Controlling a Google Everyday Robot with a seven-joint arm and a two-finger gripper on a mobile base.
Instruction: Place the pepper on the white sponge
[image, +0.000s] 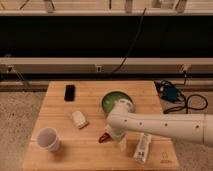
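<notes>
**Pincer low over the bench, pepper at its left edge**

The pincer (114, 137) hangs low over the wooden bench (90, 156) at the end of the white arm (165, 127), which reaches in from the right. Its jaws stand open, and the arm's wrist hides most of them. The pepper (104, 137) lies on the wood just left of the pincer, dark red, with its tip pointing away from it. Whether it touches a jaw cannot be told.

The white sponge (79, 119) sits up and to the left of the pincer, apart from the pepper, with its top bare.

The green bowl (114, 100) stands just behind the pincer. The arm's wrist covers its near rim, and the part of the inside that shows is plain green. The white cup (48, 139) stands upright well to the left of the pincer, near the bench's front-left corner. Its mouth faces up and only the pale inner wall shows.

A white bottle (143, 147) lies on its side just right of the pincer. A black phone (69, 92) lies flat far behind and to the left.
</notes>
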